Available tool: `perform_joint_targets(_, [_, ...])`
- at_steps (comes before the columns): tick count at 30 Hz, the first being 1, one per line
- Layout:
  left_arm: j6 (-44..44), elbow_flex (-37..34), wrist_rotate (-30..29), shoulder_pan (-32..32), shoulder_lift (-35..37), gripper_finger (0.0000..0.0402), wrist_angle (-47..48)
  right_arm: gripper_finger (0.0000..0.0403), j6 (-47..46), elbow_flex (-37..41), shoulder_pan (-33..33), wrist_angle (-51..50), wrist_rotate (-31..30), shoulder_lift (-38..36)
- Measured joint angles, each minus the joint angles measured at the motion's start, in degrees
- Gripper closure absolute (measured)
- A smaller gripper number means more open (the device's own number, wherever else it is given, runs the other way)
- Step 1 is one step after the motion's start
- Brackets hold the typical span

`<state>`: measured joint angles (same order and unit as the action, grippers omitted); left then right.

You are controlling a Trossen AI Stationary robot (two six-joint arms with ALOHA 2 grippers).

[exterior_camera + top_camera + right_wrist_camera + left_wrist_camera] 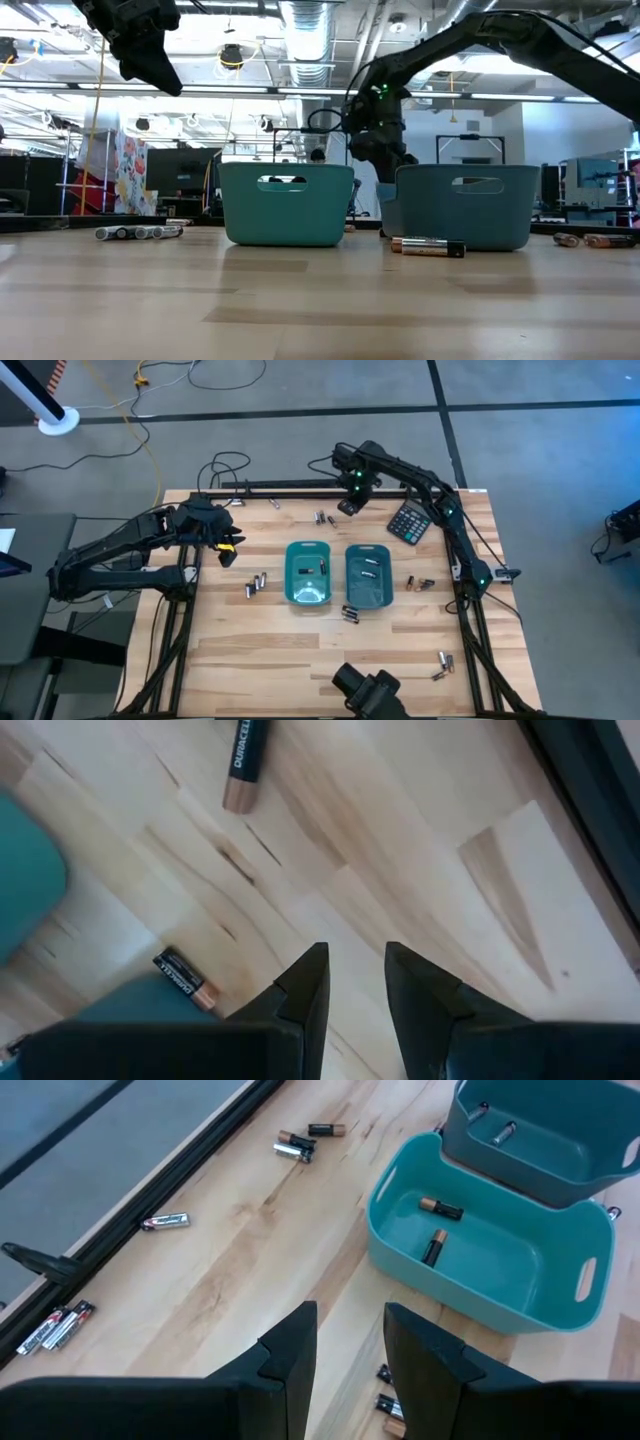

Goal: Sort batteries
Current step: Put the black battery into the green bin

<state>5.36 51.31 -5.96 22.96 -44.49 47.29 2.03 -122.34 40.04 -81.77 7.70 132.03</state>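
High view: batteries (pixel 257 584) lie scattered on the worktop (pixel 250 650) and inside both teal trays (pixel 307 573). The left claw (pixel 350 1355) hangs over the worktop's left side, the right claw (pixel 355 985) near the far edge; both are slightly parted, gripping nothing.

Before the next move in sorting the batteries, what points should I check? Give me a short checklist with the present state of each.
1. Left pincer empty: ok, a gap shows between its fingers and nothing is in it.
2. Right pincer empty: ok, only bare wood shows between its fingers.
3. Both trays upright and side by side: ok, the left teal tray and the right teal tray stand on the table.
4. Loose batteries left to sort: not ok, a group lies to the left of the trays, and three lie near the front right corner.
5. Calculator out of the way: ok, it lies at the far right, apart from the trays.
6. Sorting by type correct: cannot tell.
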Motion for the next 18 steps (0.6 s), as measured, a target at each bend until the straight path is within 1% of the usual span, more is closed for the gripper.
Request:
perform_joint_targets(13, [-2.0, 0.0, -0.5, 0.0, -0.1, 0.0288, 0.0, 0.0284, -0.5, 0.0, -1.2, 1.1, 0.1, 0.0])
perform_joint_targets(18, [-2.8, 0.0, -1.1, 0.0, -0.1, 0.0288, 0.0, 0.0284, -0.5, 0.0, -2.7, 5.1, 0.1, 0.0])
